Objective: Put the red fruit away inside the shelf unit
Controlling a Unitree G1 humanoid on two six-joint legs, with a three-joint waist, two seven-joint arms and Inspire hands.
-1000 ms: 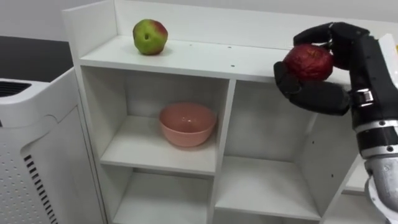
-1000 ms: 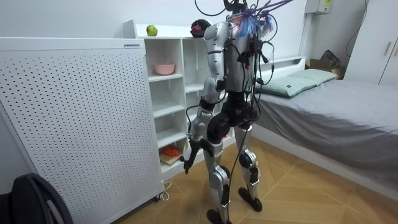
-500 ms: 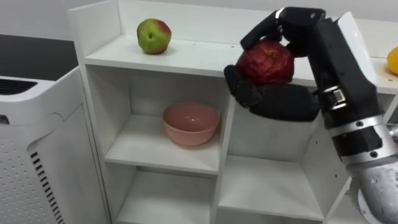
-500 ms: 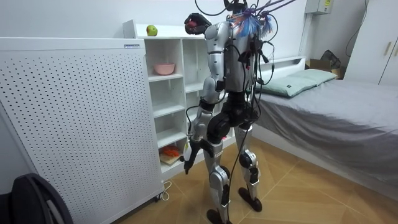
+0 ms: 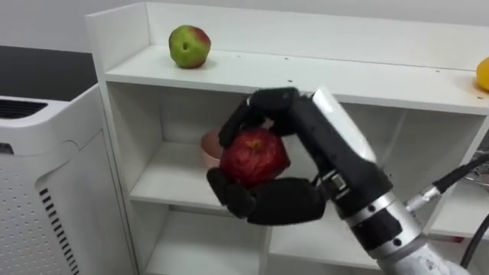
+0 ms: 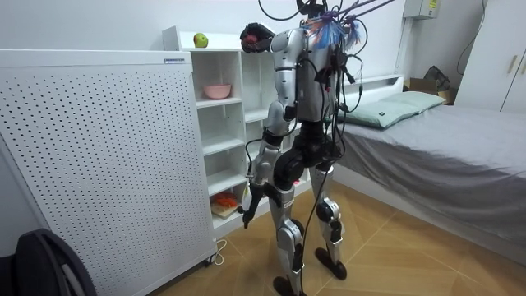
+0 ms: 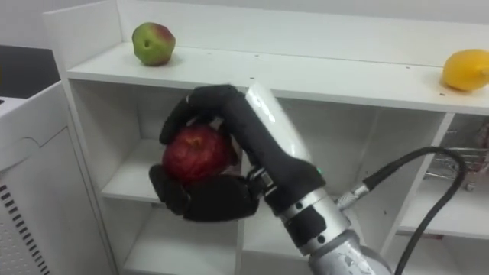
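My right hand (image 5: pixel 275 202) is shut on a dark red apple (image 5: pixel 254 156), held in the air in front of the white closet (image 5: pixel 344 72), level with its upper compartments. The hand and apple cover most of a pink bowl (image 5: pixel 209 147) that sits in the upper left compartment. A green-red apple (image 5: pixel 189 46) rests on the closet's top board at the left, and a yellow fruit (image 7: pixel 464 70) lies at that board's right end. In the room view I stand facing the closet, the right hand raised with the apple (image 6: pixel 249 34) and the left hand (image 6: pixel 246 217) hanging by my hip.
A white perforated cabinet (image 5: pixel 46 176) stands against the closet's left side. The lower compartments look bare from above; the room view shows something orange (image 6: pixel 226 201) on a low shelf. A bed (image 6: pixel 444 140) lies to my right.
My right hand has carried the red apple leftward and down, from beside the top board's right part to in front of the pink bowl's compartment. The left arm stays hanging.
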